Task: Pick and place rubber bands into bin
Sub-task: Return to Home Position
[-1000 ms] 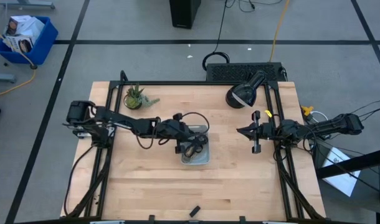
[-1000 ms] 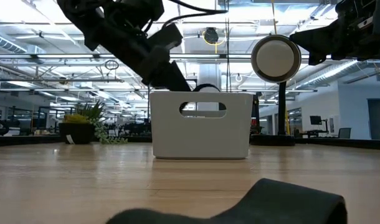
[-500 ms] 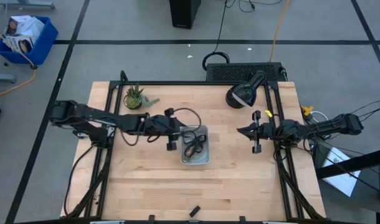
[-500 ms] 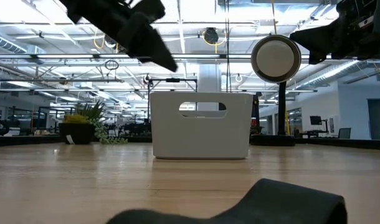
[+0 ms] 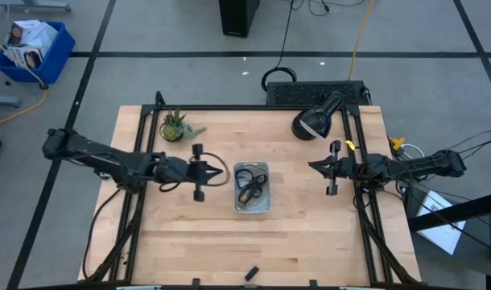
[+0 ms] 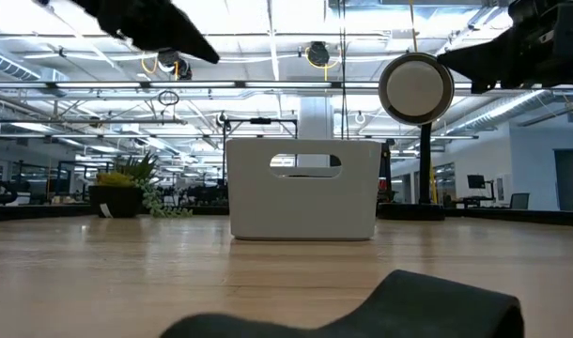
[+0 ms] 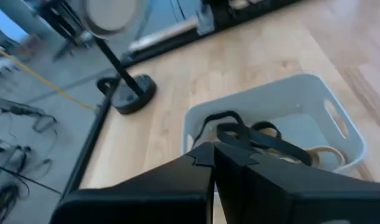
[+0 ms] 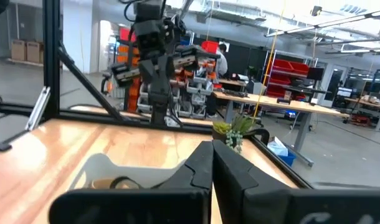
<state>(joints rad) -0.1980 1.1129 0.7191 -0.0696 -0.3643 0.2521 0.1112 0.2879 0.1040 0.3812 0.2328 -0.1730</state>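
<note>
The left tool (image 5: 220,171) is narrow: its two fingers (image 7: 171,183) meet tip to tip with nothing between them. It hangs above the table (image 5: 189,242), pointing toward 3 o'clock in the high view. The bin (image 5: 267,179) stands on the table near its tip, at about 4 o'clock from it and apart from it. The rubber bands (image 5: 247,190) lie inside the bin as a tangle of black loops, with a tan one at the near right corner in the left wrist view.

The right tool (image 5: 313,167) is also narrow, fingers pressed together and empty. It points toward 9 o'clock, and the bin sits at about 8 o'clock from its tip, well apart.

Farther out, a potted plant (image 5: 175,126) stands at 11 o'clock from the bin. A round-headed lamp (image 5: 311,122) stands at 1 o'clock. A small black block (image 5: 250,274) lies at 6 o'clock near the table's edge.
</note>
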